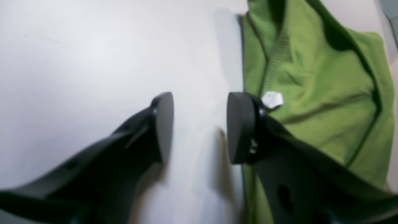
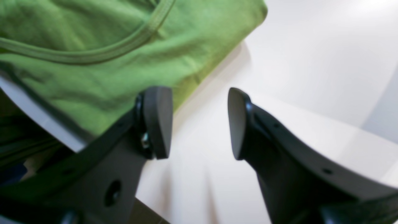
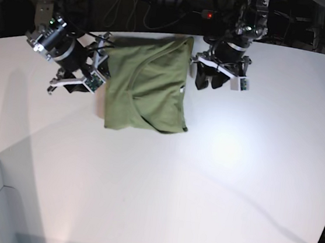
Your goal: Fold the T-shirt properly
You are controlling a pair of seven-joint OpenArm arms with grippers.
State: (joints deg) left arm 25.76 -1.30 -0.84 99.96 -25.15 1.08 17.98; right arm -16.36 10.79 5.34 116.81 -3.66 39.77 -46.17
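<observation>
Beside left hand (image 1: pixel 199 127): T-shirt (image 1: pixel 314 77) tag (base shows too)

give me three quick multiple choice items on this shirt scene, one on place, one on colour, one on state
1. Where does the left pincer stand relative to the olive-green cotton T-shirt in the base view?
A. on top of its middle
B. beside its right edge
C. at the table's near edge

2. What colour is the table?
A. white
B. black
C. brown wood

3. How do the two pincers stand?
A. both shut on cloth
B. one shut on a sleeve
C. both open, holding nothing

Answers: 1 B, the base view shows it by the shirt's right edge. 2 A, the bare surface is white in every view. 3 C, each wrist view shows only table between the left pincer's pads and between the right pincer's pads.
</observation>
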